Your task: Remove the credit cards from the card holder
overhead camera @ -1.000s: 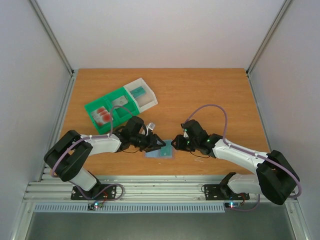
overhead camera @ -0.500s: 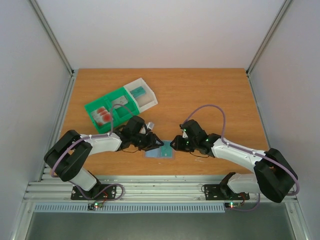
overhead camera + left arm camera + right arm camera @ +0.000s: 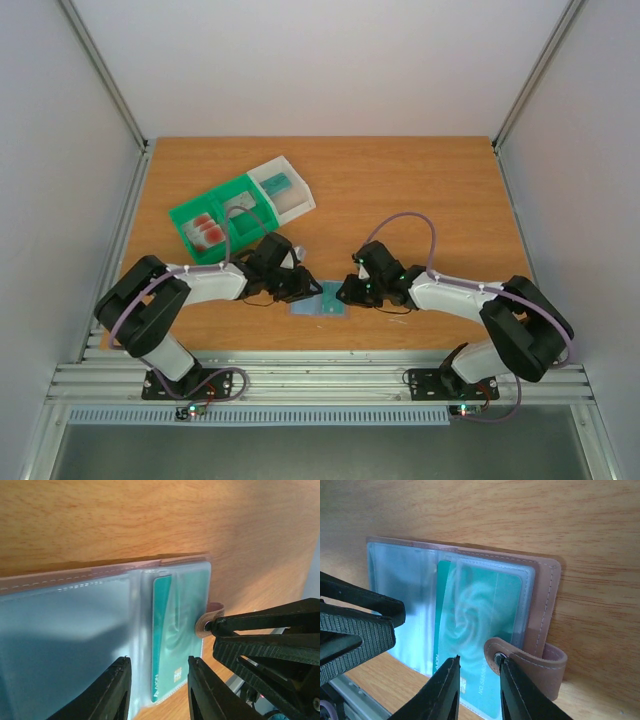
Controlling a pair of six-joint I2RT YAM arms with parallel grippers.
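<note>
Left gripper reaches in low from the left over the near part of a wooden table, its two black fingers parted with a clear gap and nothing clamped between them. Right gripper comes in from the opposite side, almost tip to tip with it, its jaws likewise parted and grasping nothing that can be seen. Just under and between the two tips lies the card holder, opened flat close to the table's front edge, with clear blue-grey sleeves facing up inside a pinkish-brown stitched rim. A teal card sits tucked in the sleeve of the panel nearest the right arm. From the left wrist, the left fingers stand either side of that card's lower end. From the right wrist, the right fingers frame the card's lower corner and the metal stud of the holder's snap tab. One finger overlaps the tab, though whether it touches cannot be told. Farther back and to the left, well apart from both grippers, a green-and-white compartment tray sits at an angle, with pale cards with red blotches in a green compartment and a teal piece in its white end
</note>
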